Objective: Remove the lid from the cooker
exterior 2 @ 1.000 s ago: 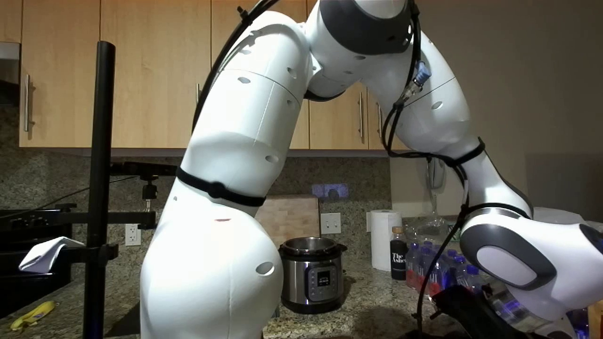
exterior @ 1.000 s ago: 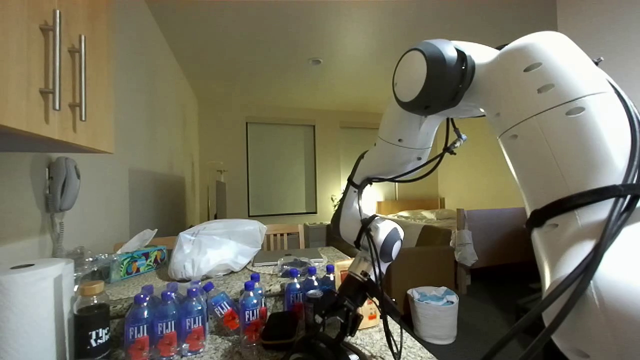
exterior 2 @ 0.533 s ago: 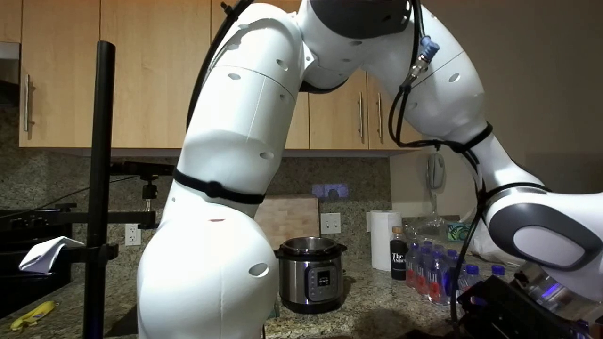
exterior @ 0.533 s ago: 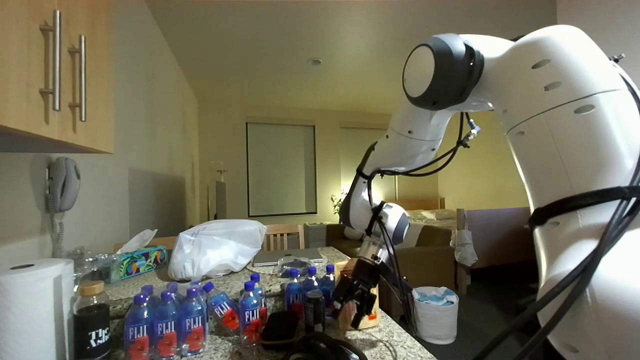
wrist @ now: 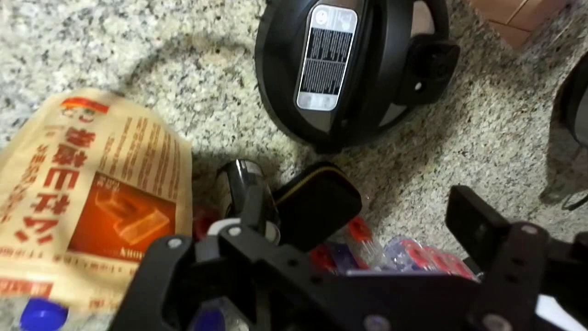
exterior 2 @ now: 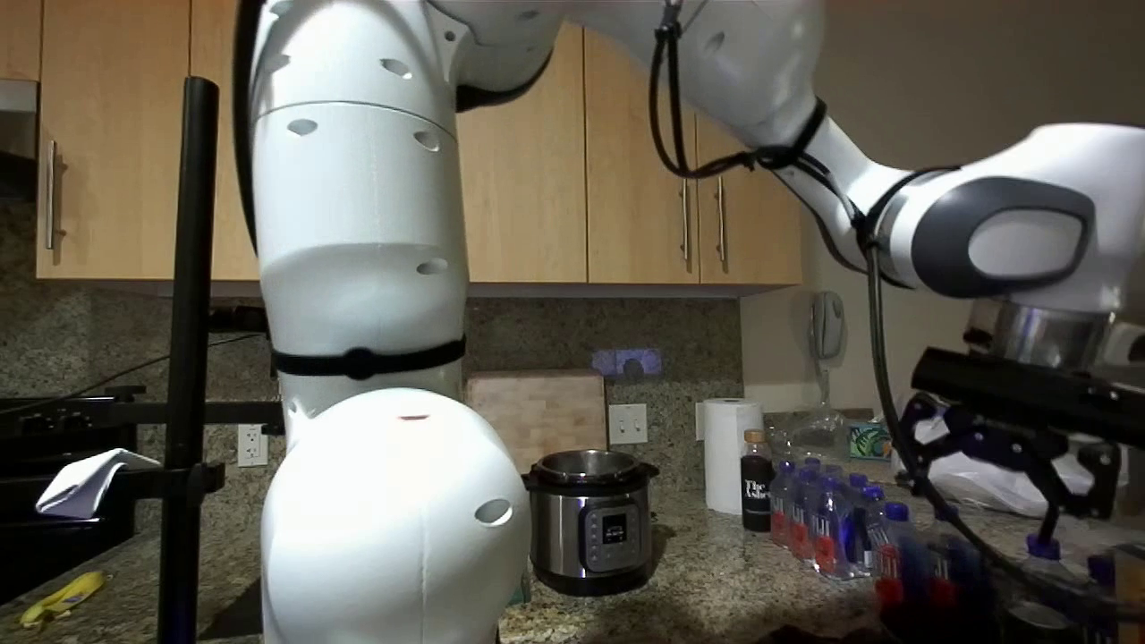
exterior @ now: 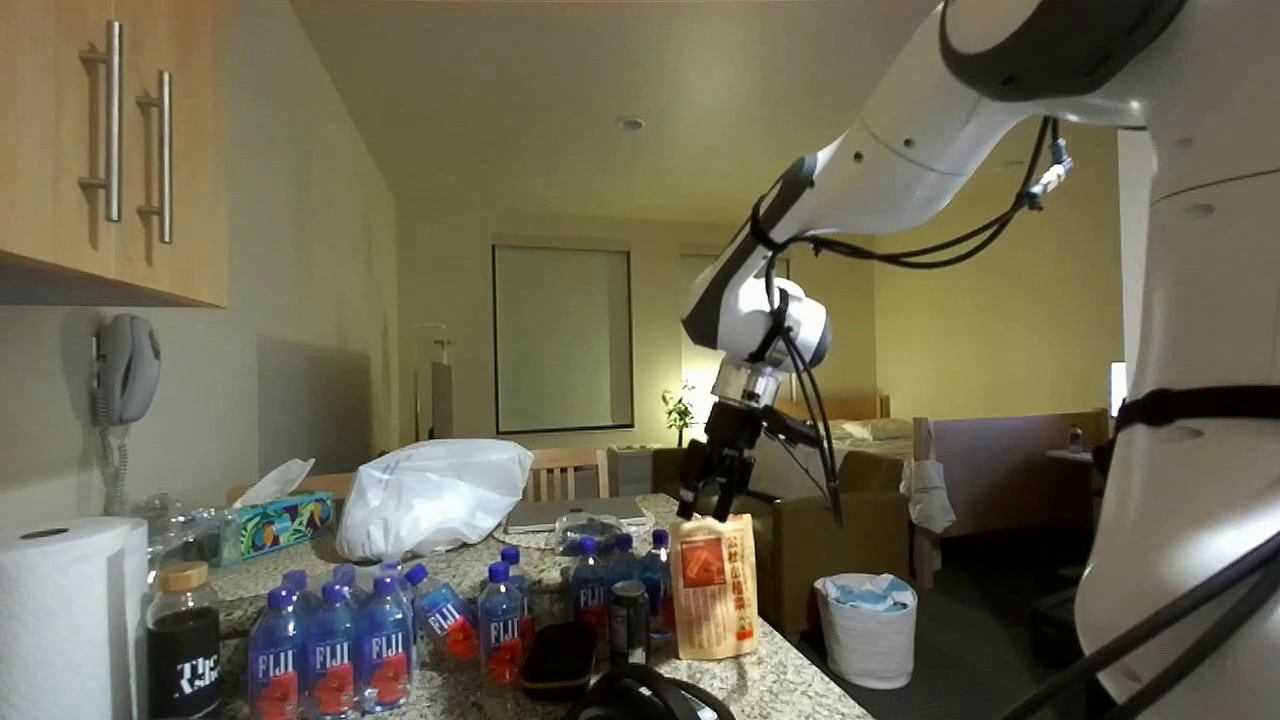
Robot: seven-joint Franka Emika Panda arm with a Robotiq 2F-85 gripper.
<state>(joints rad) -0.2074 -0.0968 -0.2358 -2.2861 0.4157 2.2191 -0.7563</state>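
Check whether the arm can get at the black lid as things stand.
Probably yes: the tool hangs open above the counter, and the wrist view shows nothing on the lid. It would need to move over and down, minding the black case near the lid.

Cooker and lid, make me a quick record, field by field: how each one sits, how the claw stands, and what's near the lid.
Electric pressure cooker: uncovered, steel inner pot showing
Cooker lid: off, label side up, lying on the granite countertop
Claw: open, holding nothing
Near lid: black zip case, dark can
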